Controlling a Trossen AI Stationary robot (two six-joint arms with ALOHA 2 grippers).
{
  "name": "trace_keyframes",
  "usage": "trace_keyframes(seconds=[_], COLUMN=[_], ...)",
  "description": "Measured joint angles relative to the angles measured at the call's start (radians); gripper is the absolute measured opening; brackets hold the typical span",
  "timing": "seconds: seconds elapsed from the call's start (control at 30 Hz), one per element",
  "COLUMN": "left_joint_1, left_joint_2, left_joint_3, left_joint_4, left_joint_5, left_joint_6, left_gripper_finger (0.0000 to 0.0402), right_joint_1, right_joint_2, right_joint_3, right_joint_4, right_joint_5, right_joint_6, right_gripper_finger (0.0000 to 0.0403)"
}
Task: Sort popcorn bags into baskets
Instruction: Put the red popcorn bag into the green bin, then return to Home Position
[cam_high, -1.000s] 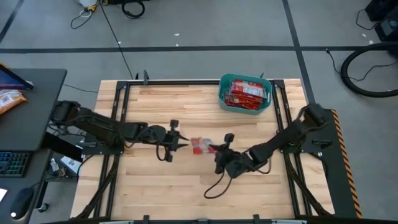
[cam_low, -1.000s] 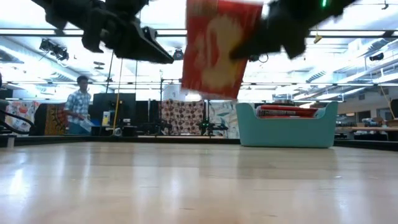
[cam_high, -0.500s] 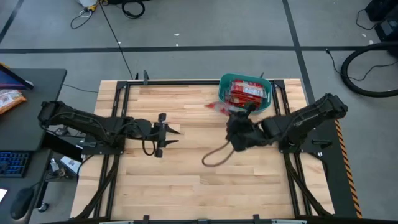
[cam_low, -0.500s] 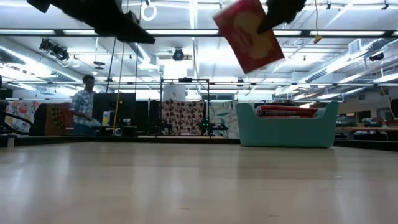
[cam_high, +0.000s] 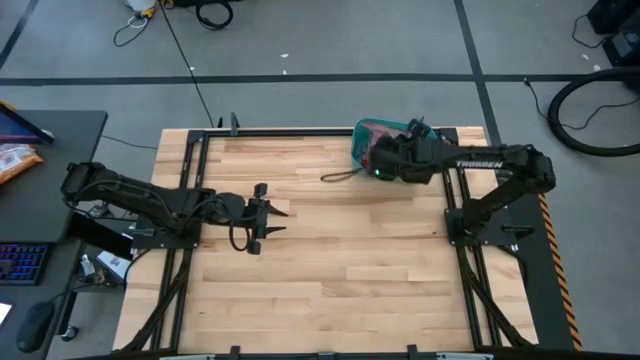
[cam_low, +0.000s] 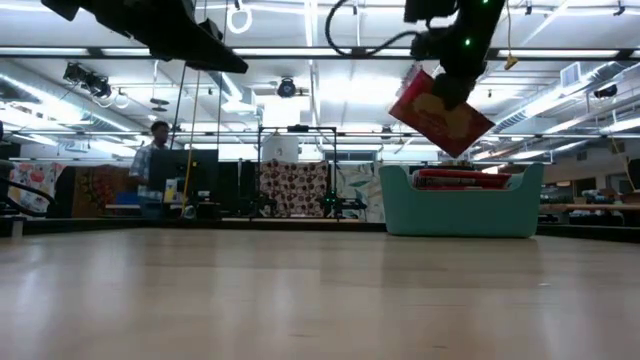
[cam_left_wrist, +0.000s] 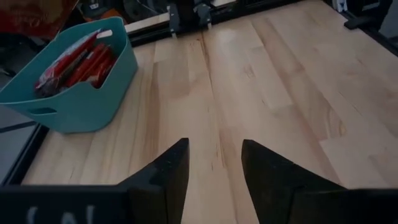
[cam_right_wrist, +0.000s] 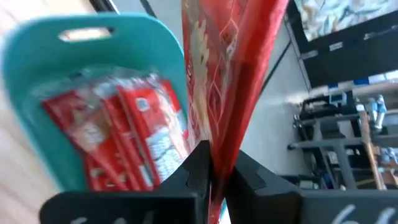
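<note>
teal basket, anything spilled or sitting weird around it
Nothing spilled. The teal basket stands upright with red popcorn bags piled inside. One more popcorn bag hangs tilted above it, pinched in the right gripper. The left gripper is open over bare table.

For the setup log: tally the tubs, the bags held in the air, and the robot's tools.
Tub: 1
Bag held in the air: 1
Tools: 2, left tool and right tool
Total: 4
The bags piled in the tub overlap too much to count.
</note>
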Motion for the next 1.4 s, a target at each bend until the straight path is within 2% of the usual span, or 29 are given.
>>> trace_keyframes(seconds=[0.1,0.23,0.47,0.57,0.73,0.9,1.07,1.2,1.4], left_joint_1=[0.000,0.000,0.000,0.000,0.000,0.000,0.000,0.003,0.019], left_joint_2=[0.000,0.000,0.000,0.000,0.000,0.000,0.000,-0.019,-0.161], left_joint_3=[0.000,0.000,0.000,0.000,0.000,0.000,0.000,-0.027,-0.136], left_joint_4=[0.016,0.031,0.037,0.033,0.032,0.031,0.030,0.044,0.094], left_joint_5=[0.000,0.000,0.000,0.000,0.000,0.022,0.034,0.085,0.086], left_joint_6=[0.000,-0.005,-0.008,-0.007,-0.002,0.000,0.001,0.009,-0.041], left_gripper_finger=[0.0153,0.0153,0.0153,0.0153,0.0153,0.0153,0.0153,0.0153,0.0137], right_joint_1=[-0.084,-0.200,-0.339,-0.367,-0.379,-0.337,-0.275,-0.197,0.002], right_joint_2=[0.018,0.093,0.257,0.295,0.294,0.208,0.068,-0.041,-0.208], right_joint_3=[0.001,0.001,0.000,0.000,0.000,0.000,0.000,-0.004,-0.177], right_joint_4=[0.021,0.024,0.081,0.119,0.127,0.112,0.076,0.081,0.269], right_joint_5=[-0.029,-0.126,-0.161,-0.230,-0.245,-0.263,-0.262,-0.360,-0.347], right_joint_6=[-0.069,-0.130,-0.271,-0.318,-0.328,-0.306,-0.223,-0.075,0.017], right_gripper_finger=[0.0035,0.0036,0.0039,0.0058,0.0114,0.0150,0.0161,0.0160,0.0160])
